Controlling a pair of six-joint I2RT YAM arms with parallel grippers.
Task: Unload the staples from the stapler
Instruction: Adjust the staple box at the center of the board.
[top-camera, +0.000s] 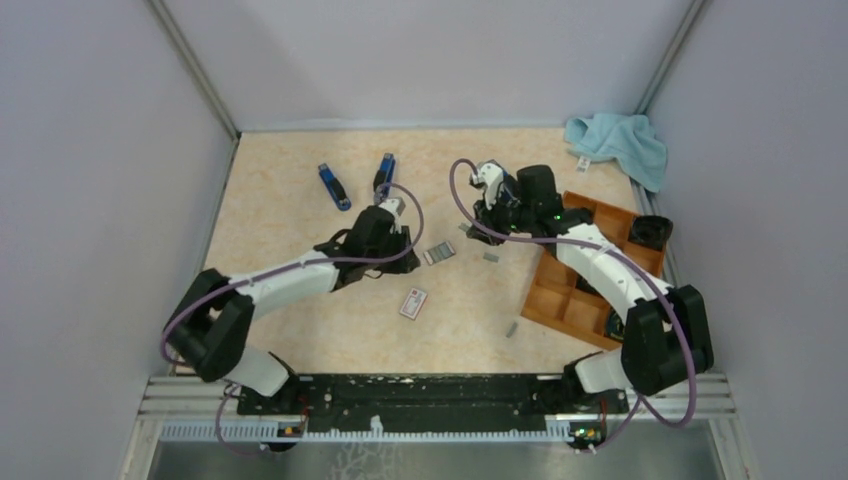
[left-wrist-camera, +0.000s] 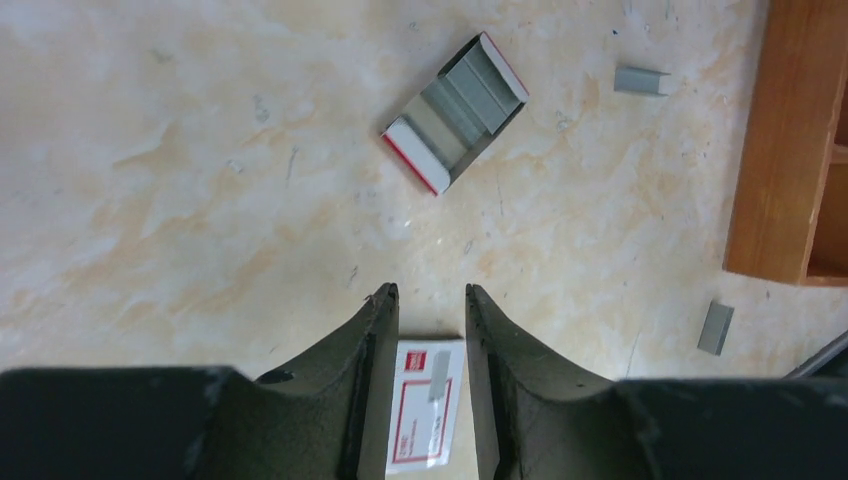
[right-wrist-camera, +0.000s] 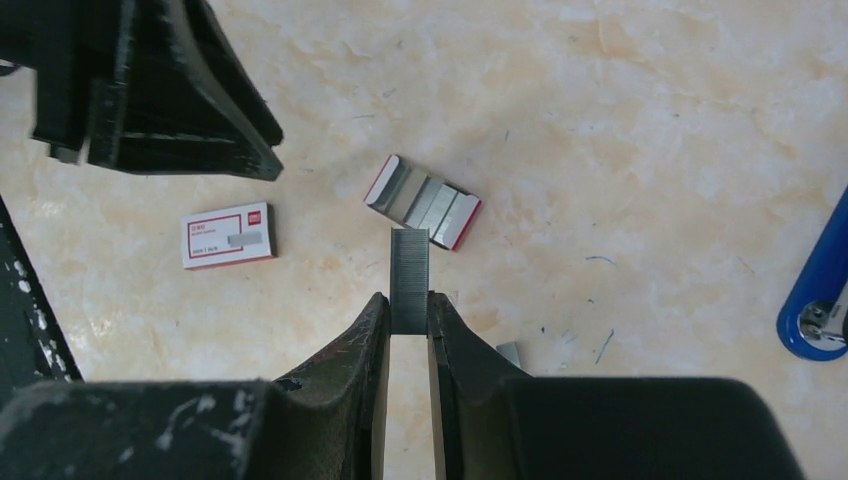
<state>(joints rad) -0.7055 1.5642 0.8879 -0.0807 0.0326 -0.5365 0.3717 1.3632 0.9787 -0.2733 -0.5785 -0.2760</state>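
My right fingers (right-wrist-camera: 377, 320) are pinched on a strip of staples (right-wrist-camera: 409, 262), its free end pointing at the open staple tray (right-wrist-camera: 423, 203) lying on the bench (right-wrist-camera: 650, 120). My left fingers (left-wrist-camera: 380, 320) stand a narrow gap apart with nothing between them (the closed white box (left-wrist-camera: 425, 410) shows below, through the gap). Two loose strips (left-wrist-camera: 640, 80) (left-wrist-camera: 715, 327) lie near the wooden organiser (left-wrist-camera: 790, 150). A blue stapler (right-wrist-camera: 820, 290) sits at the back of the bench.
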